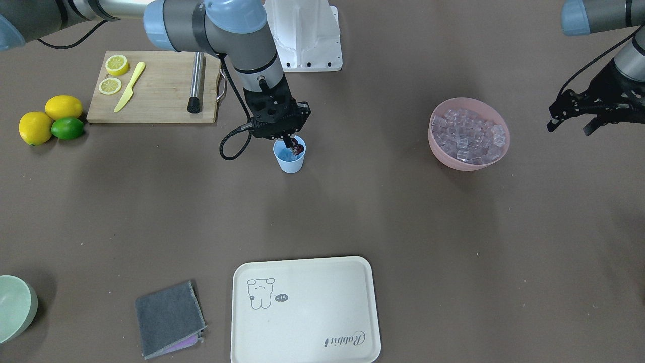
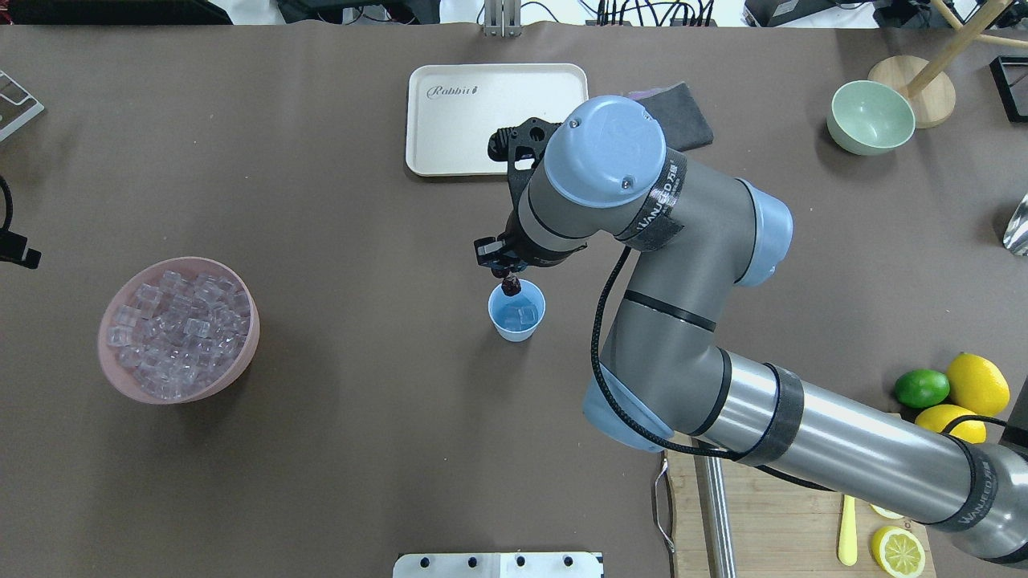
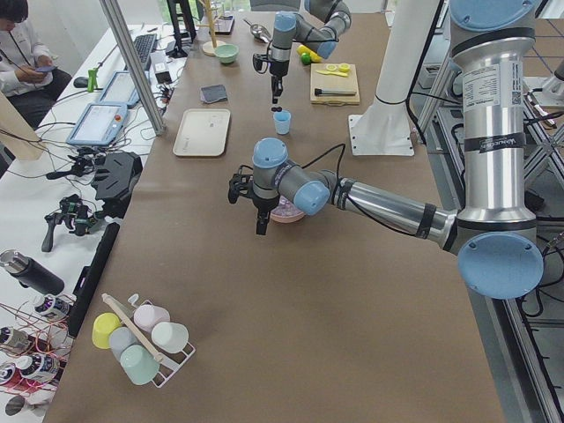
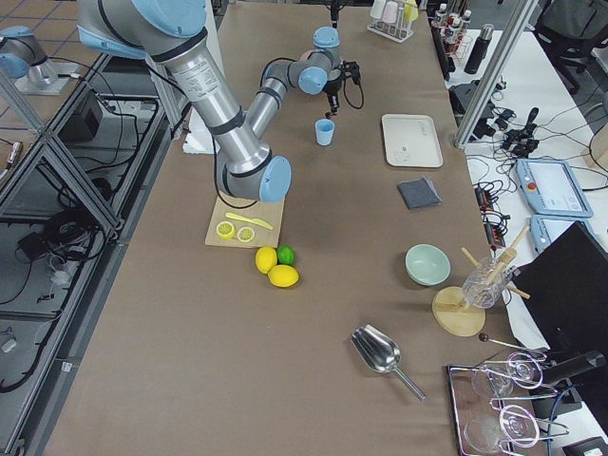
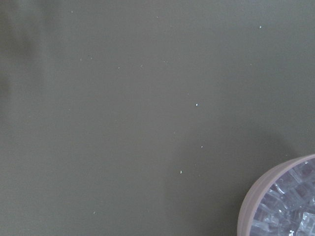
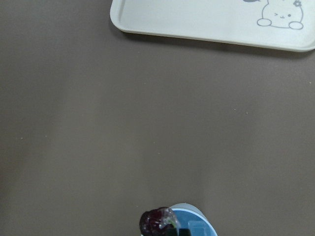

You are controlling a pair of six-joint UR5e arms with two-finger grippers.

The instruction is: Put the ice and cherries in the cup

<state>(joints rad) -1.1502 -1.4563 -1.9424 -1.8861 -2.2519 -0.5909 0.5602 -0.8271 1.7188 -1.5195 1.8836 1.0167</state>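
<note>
The light blue cup (image 1: 289,160) stands mid-table with an ice cube (image 2: 526,315) inside it. My right gripper (image 1: 293,143) hangs just above the cup's rim, shut on the dark red cherries (image 1: 298,149). The cherries also show in the overhead view (image 2: 511,285) and in the right wrist view (image 6: 156,221), over the cup's edge (image 6: 197,222). A pink bowl (image 1: 438,146) holds several more ice cubes (image 1: 468,133). My left gripper (image 1: 572,123) hovers beside that bowl, open and empty. The left wrist view shows mostly bare table, with part of the bowl and its ice.
A white tray (image 1: 302,307) and a grey cloth (image 1: 169,317) lie at the operators' side. A cutting board (image 1: 161,96) with lemon pieces, a yellow knife and a metal rod sits by two lemons and a lime (image 1: 67,128). A pale green bowl (image 1: 12,307) is at the corner.
</note>
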